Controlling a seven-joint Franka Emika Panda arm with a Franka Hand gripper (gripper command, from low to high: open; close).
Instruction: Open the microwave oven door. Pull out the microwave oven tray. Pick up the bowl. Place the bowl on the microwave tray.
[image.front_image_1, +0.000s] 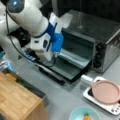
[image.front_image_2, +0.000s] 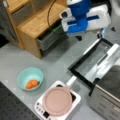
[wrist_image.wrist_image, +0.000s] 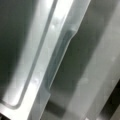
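We saw the oven (image.front_image_1: 95, 37) with its door (image.front_image_1: 62, 68) folded down flat; the gripper (image.front_image_1: 56, 53) hung over it near the tray (image.front_image_1: 75, 58). The bowl (image.front_image_2: 30, 78) sat apart beside the pink plate (image.front_image_2: 57, 100)

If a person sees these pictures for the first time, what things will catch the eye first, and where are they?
The big white and blue arm draws the eye first; its hand hangs over the microwave oven door, which lies folded down and open in front of the silver microwave oven. Next come the colours near a front view's bottom: the teal bowl with an orange piece inside, standing on the grey table, and beside it a pink plate on a white hot plate.
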